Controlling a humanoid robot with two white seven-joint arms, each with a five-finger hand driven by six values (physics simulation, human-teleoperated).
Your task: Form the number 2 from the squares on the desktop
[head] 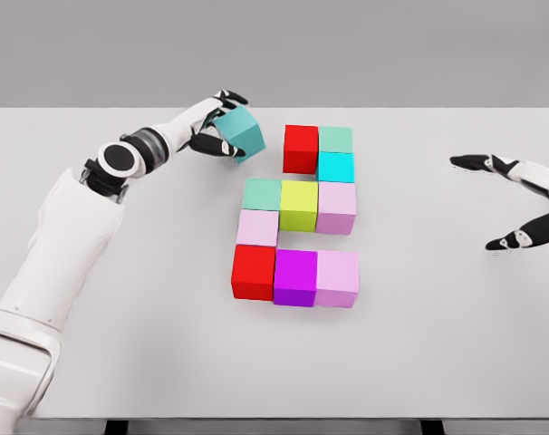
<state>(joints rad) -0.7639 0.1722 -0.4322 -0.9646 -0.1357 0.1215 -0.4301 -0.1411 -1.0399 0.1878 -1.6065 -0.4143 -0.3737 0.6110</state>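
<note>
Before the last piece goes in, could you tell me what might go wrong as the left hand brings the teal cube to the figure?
1. The left hand holds the teal cube tilted; set down like that, it could land skewed instead of flush left of the red cube.
2. That spot is tight: the fingers could nudge the red cube or the green cube below and shift the rows.
3. The grip looks like a fingertip pinch, so the cube might slip early.
</note>
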